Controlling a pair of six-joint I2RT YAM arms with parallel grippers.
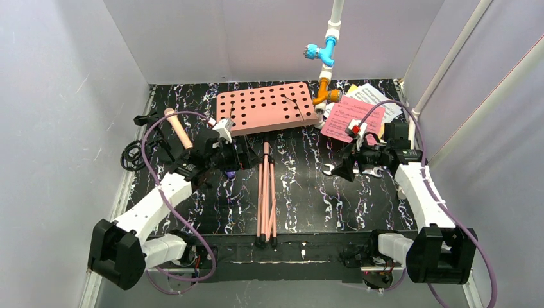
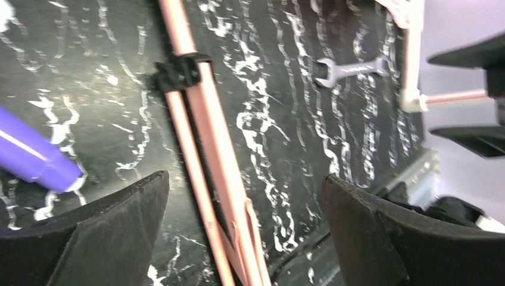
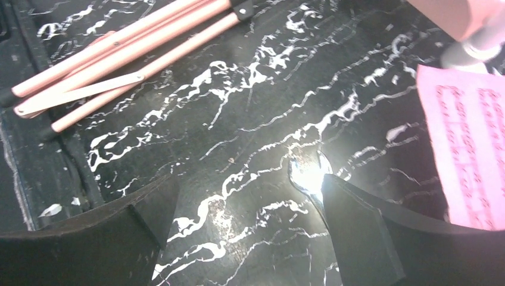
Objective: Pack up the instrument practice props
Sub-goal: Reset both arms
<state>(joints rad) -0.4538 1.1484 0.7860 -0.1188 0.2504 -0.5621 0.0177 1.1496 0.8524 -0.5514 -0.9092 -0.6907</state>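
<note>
Tripod legs [image 1: 266, 192] well apart from wrench [image 1: 328, 169]

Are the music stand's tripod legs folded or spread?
Folded: the tripod legs lie flat, bundled side by side, feet together.

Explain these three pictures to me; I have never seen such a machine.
This is a robot: two white arms bolted at the table's near edge, each ending in a two-finger pincer. The wide picture looks down from above and behind; the other two come from a camera on each wrist, so the dark shapes at the bottom are that pincer's own fingers. On the black table are a salmon perforated music rest with folded tripod legs, a peach microphone, a purple microphone, a pink music sheet, a white music sheet and a wrench. A white pipe with coloured valves rises at the back. The left pincer and the right pincer are open and hold nothing.
</note>
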